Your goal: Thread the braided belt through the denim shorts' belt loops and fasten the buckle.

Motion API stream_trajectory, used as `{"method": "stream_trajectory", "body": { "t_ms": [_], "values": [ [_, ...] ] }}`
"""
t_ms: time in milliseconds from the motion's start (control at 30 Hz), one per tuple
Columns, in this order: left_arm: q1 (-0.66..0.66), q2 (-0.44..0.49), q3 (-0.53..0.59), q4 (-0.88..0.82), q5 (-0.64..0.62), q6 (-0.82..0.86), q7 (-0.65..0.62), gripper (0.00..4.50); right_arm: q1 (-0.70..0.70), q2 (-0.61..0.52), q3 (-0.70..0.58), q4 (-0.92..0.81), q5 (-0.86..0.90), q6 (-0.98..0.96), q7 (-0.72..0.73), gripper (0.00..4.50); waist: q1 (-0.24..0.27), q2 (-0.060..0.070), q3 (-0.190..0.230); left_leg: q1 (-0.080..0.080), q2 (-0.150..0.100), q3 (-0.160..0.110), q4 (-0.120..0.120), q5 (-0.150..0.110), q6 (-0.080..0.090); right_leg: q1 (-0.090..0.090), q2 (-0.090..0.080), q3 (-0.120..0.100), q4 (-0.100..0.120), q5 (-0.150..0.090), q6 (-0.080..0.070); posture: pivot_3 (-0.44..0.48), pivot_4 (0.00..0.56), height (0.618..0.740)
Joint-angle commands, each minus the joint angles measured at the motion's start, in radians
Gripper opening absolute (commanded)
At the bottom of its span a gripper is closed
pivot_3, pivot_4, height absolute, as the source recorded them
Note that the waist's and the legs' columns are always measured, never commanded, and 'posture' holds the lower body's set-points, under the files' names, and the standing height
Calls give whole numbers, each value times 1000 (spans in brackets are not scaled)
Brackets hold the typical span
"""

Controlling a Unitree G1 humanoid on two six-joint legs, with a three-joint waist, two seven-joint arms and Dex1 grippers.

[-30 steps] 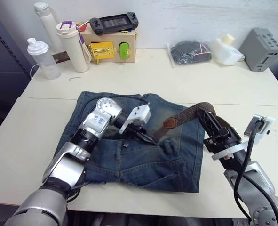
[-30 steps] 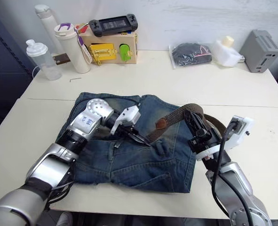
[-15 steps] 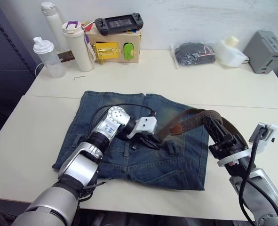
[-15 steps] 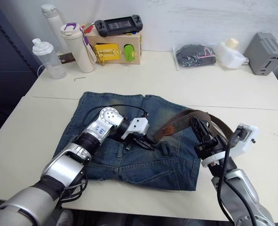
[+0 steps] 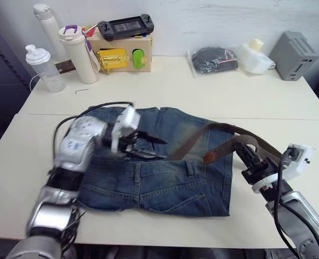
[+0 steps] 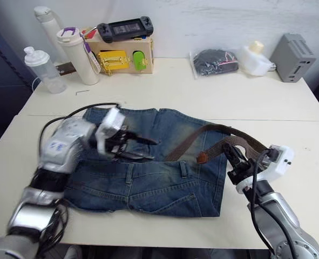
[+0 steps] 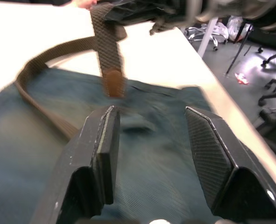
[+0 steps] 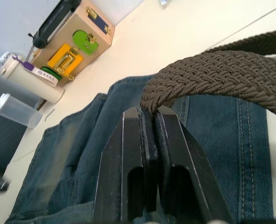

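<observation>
Right pincer (image 5: 244, 156) clamped on the belt (image 5: 224, 141), at the right edge of the shorts (image 5: 159, 167). Left pincer (image 5: 148, 147) spread, empty, hovering over the waistband area.

Head views: shorts lie flat on the counter (image 5: 202, 91), waistband toward the robot. Belt loops up off the denim on the right side, one run slanting down-left to the left pincer's tips, brown leather tip (image 5: 209, 157) dangling mid-right. Can't see the buckle. Left arm comes in from the left, wrist level, fingers pointing right. Right arm reaches up from the lower right, forearm angled in.

Left wrist: fingers (image 7: 105, 154) wide apart, denim between them, belt tip (image 7: 112, 84) just ahead, untouched.

Right wrist: jaws closed tight on the braid (image 8: 212, 74), strap arching over the top.

Handling guess: belt is light, floppy, grippy weave, won't push through a loop. Take it close behind the leather tip. Denim is soft and will bunch, so pin the waistband.
</observation>
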Motion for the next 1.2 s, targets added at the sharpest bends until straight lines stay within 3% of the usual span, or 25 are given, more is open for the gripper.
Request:
{"method": "stream_trajectory", "body": {
  "t_ms": [33, 267, 500, 867, 1200],
  "values": [
    [157, 16, 29, -197, -55, 56, 95, 2505, 10, -18, -11, -9, 31, 27, 47, 0, 4, 0, 0, 0, 0, -1, 1, 0, 0, 0, 0, 0, 0, 0, 0, 0, 150, 740],
    [369, -15, 15, -348, -55, 65, 255, 2505, 13, -18, -48, 52, 76, 43, 81, 0, 9, 1, 0, 0, -1, -4, 1, 0, 0, 5, 0, 1, -5, 0, 0, 0, 150, 740],
    [382, -25, 13, -353, -70, 68, 318, 2505, 11, -2, -55, 101, 167, 74, 101, 0, 4, 1, 0, 1, -1, -4, 0, 0, 0, 5, 1, 0, -5, 0, 0, 0, 150, 740],
    [402, -12, 0, -290, -47, -11, 310, 2505, -15, 16, -104, 118, 278, 65, 85, 0, 4, 2, 1, 1, -1, -4, 0, 0, 0, 6, 1, 0, -5, 0, 0, 0, 150, 740],
    [390, -12, -4, -288, -54, -17, 324, 2505, 6, 26, -37, 113, 204, 98, 93, 0, 4, 2, 1, 1, -1, -4, 0, 0, 0, 6, 1, 0, -5, 0, 0, 0, 150, 740]
  ]
}}
